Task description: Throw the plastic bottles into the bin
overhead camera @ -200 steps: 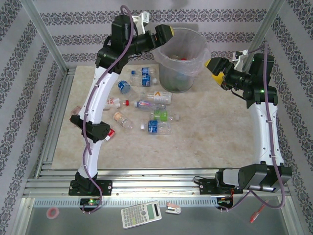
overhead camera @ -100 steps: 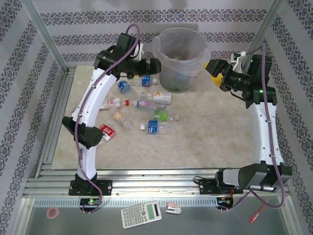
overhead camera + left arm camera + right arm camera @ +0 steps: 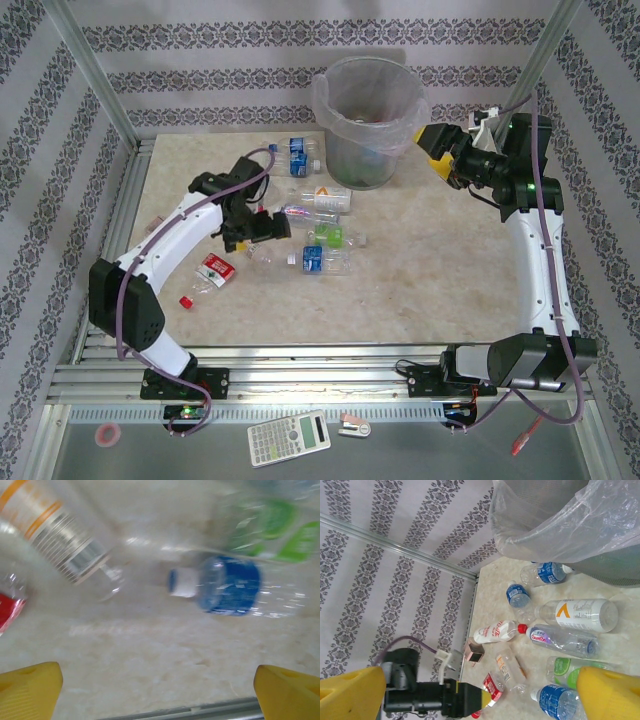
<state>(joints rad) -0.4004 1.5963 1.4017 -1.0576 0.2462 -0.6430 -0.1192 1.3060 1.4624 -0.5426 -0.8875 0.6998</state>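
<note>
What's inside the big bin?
A clear plastic bag lines the bin. Deep inside something red shows, too small to name. The bag and mesh wall hide whatever else lies at the bottom.

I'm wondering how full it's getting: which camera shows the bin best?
The top external view: the whole bin, rim and open mouth, is seen from above. The right wrist view catches just a slice of its bag-covered wall, close up from the side.
</note>
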